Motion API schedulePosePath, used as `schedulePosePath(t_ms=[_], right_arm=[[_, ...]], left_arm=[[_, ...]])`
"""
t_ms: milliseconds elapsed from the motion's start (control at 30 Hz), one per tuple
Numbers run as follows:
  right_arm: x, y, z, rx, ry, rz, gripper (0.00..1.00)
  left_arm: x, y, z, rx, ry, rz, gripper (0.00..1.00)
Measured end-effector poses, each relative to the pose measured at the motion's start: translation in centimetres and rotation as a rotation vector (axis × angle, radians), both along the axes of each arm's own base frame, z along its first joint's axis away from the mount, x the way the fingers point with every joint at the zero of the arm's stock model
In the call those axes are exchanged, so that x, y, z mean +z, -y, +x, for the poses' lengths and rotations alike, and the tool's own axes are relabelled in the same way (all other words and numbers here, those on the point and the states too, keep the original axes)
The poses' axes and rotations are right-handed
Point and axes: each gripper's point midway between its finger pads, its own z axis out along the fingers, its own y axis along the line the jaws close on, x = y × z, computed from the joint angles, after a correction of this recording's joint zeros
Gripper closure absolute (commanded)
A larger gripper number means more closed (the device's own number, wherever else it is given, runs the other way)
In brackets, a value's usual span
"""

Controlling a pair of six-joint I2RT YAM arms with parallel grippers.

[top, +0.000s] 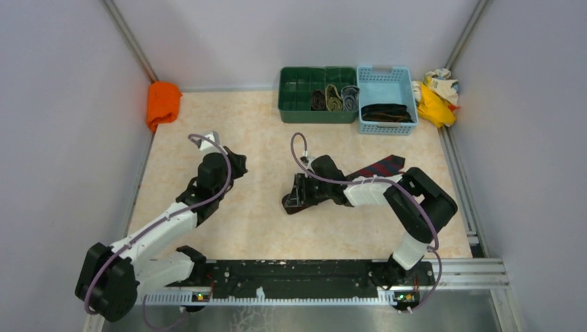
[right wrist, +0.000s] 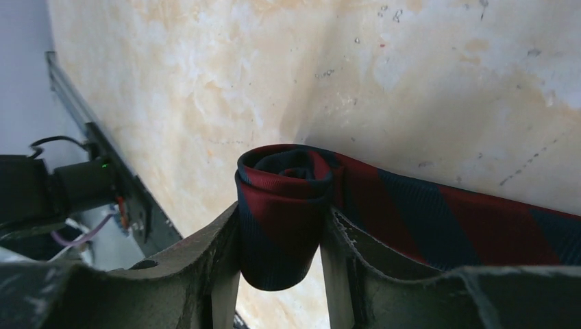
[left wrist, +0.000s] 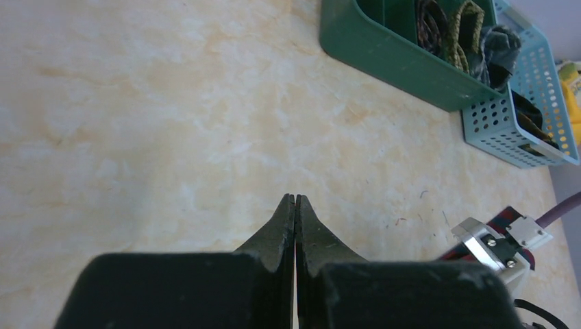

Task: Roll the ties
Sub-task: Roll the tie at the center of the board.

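A dark red and navy tie (top: 379, 167) lies on the table mid-right, its loose end pointing toward the back right. My right gripper (top: 294, 200) is part open around the rolled end of this tie (right wrist: 284, 205); the roll sits between both fingers (right wrist: 212, 260) and the flat part trails to the right. My left gripper (top: 235, 162) is shut and empty over the bare table, left of the tie; its closed tips (left wrist: 295, 205) show in the left wrist view. Rolled ties (top: 335, 98) stand in the green bin (top: 294, 111). Dark ties (top: 385, 112) lie in the blue basket (top: 408, 72).
An orange cloth (top: 163, 102) lies at the back left corner. Yellow and cream rags (top: 436, 93) lie at the back right beside the basket. Grey walls stand on the left, right and back. A metal rail (top: 297, 280) runs along the near edge.
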Motion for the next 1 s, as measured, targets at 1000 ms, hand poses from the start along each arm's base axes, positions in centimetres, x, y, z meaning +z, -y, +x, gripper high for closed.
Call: schedulePosePath(t_ms=[1000], right_arm=[[0.3,4.3,0.1,-0.066,0.003,-0.065,0.41]], left_arm=[[-8.0,12.5,1.6,-0.435,-0.123,0.021,1.0]])
